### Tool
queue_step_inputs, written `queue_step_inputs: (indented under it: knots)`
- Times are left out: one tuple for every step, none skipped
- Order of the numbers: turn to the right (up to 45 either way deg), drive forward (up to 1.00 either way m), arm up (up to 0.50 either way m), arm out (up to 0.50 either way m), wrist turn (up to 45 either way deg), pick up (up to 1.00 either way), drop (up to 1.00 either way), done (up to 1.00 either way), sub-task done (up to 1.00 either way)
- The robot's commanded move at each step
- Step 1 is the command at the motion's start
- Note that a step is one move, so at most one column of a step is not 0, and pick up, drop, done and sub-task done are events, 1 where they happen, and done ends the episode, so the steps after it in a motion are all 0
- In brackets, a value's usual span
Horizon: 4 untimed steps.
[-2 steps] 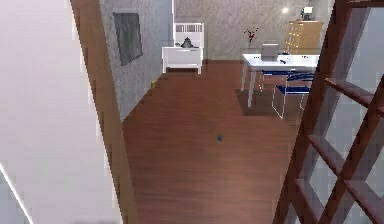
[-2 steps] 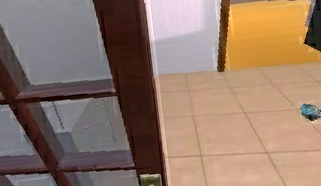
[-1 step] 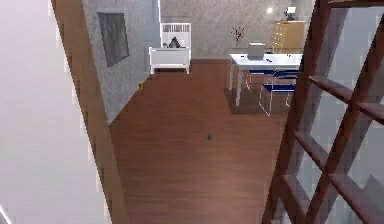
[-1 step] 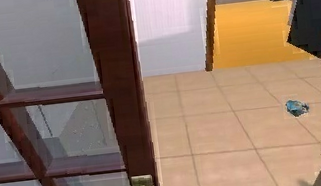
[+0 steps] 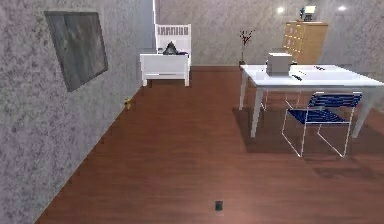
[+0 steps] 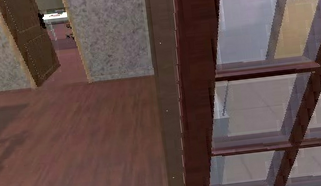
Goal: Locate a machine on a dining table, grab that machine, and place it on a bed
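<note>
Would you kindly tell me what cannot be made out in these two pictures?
- Forward view: grey box on the white table, too small to tell what machine.
- Forward view: dark thing on the bed, too small to name.
- Forward view: dark speck on the floor, too small to identify.
- Arm side view: what lies past the doorway, mostly hidden by the walls.

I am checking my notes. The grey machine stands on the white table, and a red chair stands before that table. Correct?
Not quite: the forward view shows the chair is blue, not red. The grey machine does stand on the white table, with the chair before it.
</note>
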Motion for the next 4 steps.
queue_step_inputs:
  knots:
    - [3.0,0.00,0.00,0.00,0.0,0.00,0.00,0.00,0.00]
    - [0.0,0.05,0.00,0.00,0.0,0.00,0.00,0.00,0.00]
    - [45.0,0.00,0.00,0.00,0.0,0.00,0.00,0.00,0.00]
    - [6.0,0.00,0.00,0.00,0.0,0.00,0.00,0.00,0.00]
